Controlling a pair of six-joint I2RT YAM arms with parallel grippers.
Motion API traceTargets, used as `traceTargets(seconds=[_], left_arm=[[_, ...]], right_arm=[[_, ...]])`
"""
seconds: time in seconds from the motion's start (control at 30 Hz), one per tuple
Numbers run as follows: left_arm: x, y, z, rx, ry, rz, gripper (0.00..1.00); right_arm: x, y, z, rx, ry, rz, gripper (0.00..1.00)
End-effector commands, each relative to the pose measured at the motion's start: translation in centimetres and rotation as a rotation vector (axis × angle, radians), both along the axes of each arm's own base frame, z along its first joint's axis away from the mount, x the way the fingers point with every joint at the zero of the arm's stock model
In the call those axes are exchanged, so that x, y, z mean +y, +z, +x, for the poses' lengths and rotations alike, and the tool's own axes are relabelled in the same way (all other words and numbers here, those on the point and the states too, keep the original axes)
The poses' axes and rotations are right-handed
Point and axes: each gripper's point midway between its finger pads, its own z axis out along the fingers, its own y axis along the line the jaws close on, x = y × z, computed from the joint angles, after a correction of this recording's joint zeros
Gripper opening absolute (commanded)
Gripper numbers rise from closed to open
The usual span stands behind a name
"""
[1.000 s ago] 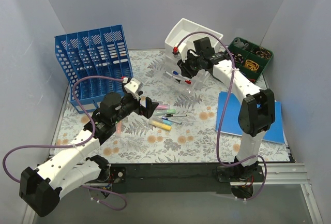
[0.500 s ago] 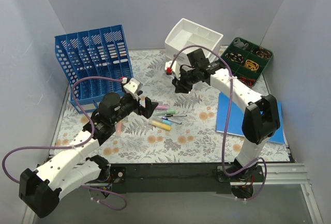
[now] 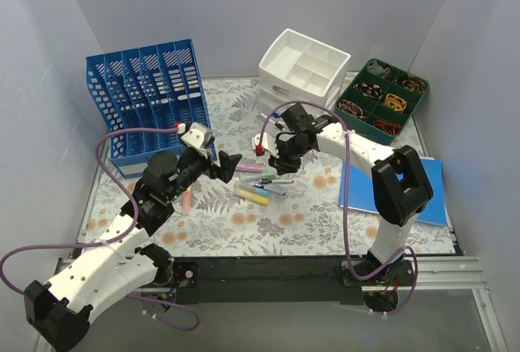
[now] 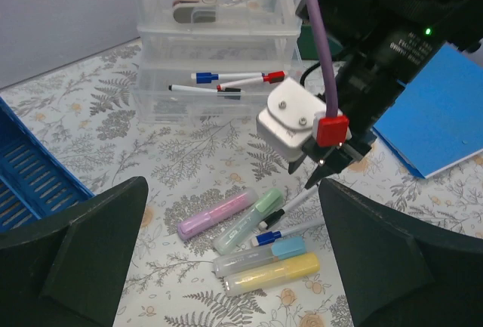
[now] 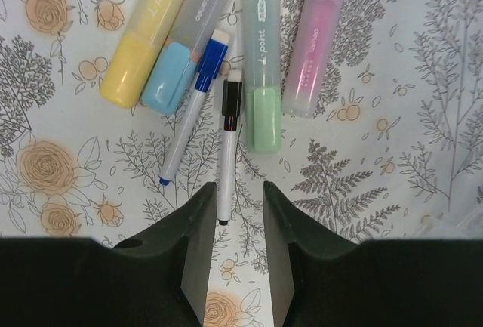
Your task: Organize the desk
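Right gripper (image 5: 232, 217) narrowly parted, empty, above black pen (image 5: 229, 138); I risk snagging adjacent blue pen (image 5: 190, 123). Left gripper (image 4: 232, 191) wide, empty.

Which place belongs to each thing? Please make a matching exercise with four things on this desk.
Things:
1. rack
2. notebook
3. drawers
4. highlighters

Places on the desk:
A. middle
B. far left corner
C. right side, near
D. far edge, centre

Pairs: 1-B, 2-C, 3-D, 4-A
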Motion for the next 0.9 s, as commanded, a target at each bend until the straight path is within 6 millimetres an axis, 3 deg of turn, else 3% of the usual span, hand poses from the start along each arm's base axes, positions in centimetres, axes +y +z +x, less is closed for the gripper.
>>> traceTargets(seconds=[0.0, 0.43, 0.63, 0.73, 0.87], left_arm=[[1.8, 1.7, 0.3, -0.074, 0.086, -0.023, 0.98], [1.8, 1.7, 0.3, -0.077, 0.084, -0.018, 0.98], [1.7, 1.8, 0.3, -0.079, 0.081, -0.019, 0.98], [1.8, 1.8, 0.3, -0.08, 0.083, -0.02, 0.98], [1.8, 1.8, 0.3, -0.081, 0.084, -0.019, 0.98]], right_arm=[[-0.4, -2.5, -0.2, -0.03, 0.035, -0.079, 0.39], [-0.7, -6.0, 0.2, -0.055, 0.01, -0.212, 0.38], [-1.0, -7.3, -0.5, -0.03, 0.02, -0.238, 0.33], [-1.2, -7.8, -1.0, -0.017, 0.025, -0.249, 0.28], [-1.1, -7.7, -1.0, -0.019, 0.023, -0.249, 0.12]])
